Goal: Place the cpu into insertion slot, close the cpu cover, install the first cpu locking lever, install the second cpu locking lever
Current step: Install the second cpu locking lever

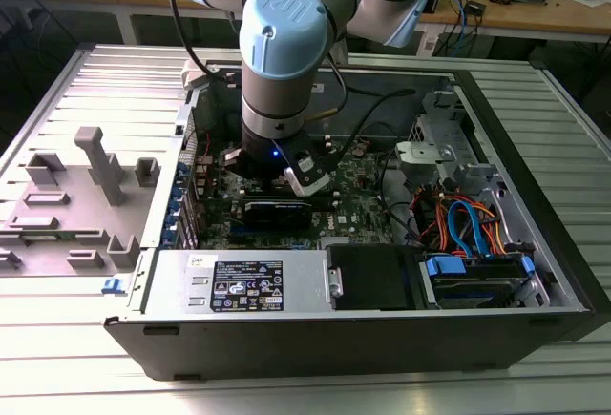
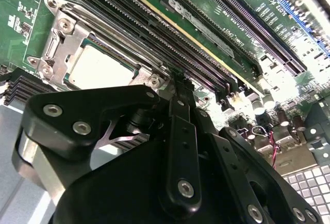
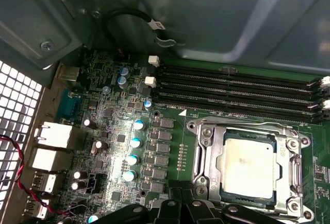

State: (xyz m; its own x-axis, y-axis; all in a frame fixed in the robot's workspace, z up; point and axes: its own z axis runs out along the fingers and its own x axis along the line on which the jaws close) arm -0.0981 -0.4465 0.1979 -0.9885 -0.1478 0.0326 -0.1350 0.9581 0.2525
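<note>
The cpu (image 3: 246, 165) lies flat in the insertion slot (image 3: 202, 154) on the green board, its silver top showing through the window of the cpu cover (image 3: 282, 131), which lies down over it. The second wrist view shows the same cpu (image 2: 100, 69) and cover (image 2: 56, 44), with a thin locking lever (image 2: 121, 36) running along the socket's edge. My gripper (image 2: 178, 80) is shut, and its tips sit at the socket's corner by that lever's end. I see nothing between the fingers. In the first wrist view the gripper (image 3: 180, 189) stands just beside the socket's rim.
Long memory slots (image 3: 237, 92) run beside the socket. In the exterior view the arm's wrist (image 1: 277, 100) reaches down into the open computer case, above a black card (image 1: 277, 210). A power supply (image 1: 243, 281) and a drive bay with cables (image 1: 473, 234) line the near side. A grey fixture (image 1: 86, 196) stands at the exterior view's left.
</note>
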